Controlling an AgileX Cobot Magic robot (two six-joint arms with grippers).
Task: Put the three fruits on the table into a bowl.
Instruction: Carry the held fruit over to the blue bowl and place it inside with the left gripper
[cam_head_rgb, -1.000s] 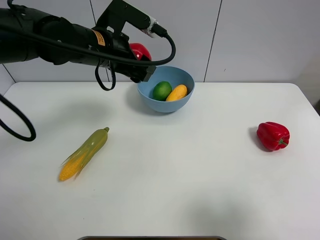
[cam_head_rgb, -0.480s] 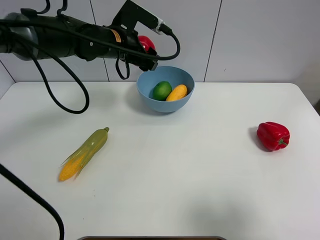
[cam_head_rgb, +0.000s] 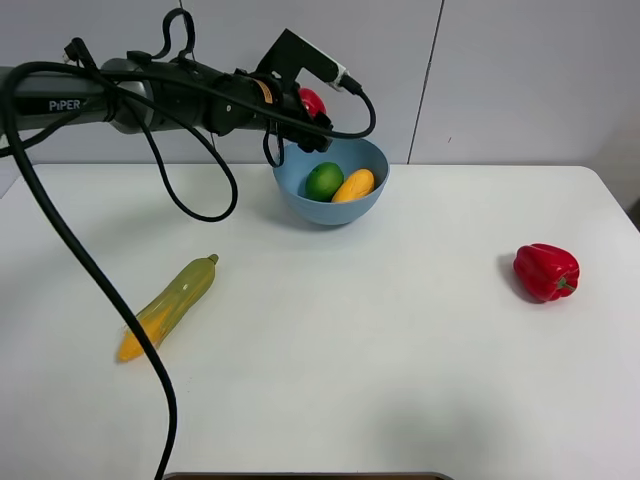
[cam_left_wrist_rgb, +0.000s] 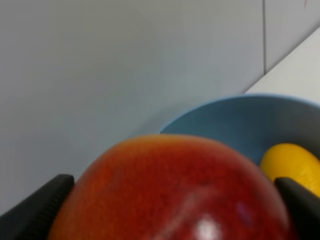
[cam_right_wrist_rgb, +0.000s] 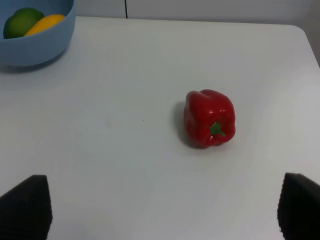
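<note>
One apple (cam_left_wrist_rgb: 170, 192), clamped in the left gripper (cam_head_rgb: 310, 112), hangs above the rear-left rim of the blue bowl (cam_head_rgb: 300, 195). Two fruits lie inside, one lime (cam_head_rgb: 324, 181) and one mango (cam_head_rgb: 353, 185), touching. On the white table (cam_head_rgb: 380, 350): one corn cob (cam_head_rgb: 168, 306), one bell pepper (cam_head_rgb: 546, 271). The right gripper (cam_right_wrist_rgb: 160, 210) looks spread wide, though only its fingertips show.

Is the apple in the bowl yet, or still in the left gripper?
Not in yet. The apple sits clamped in the left gripper, above the bowl's back-left rim; only the lime and mango lie inside.
</note>
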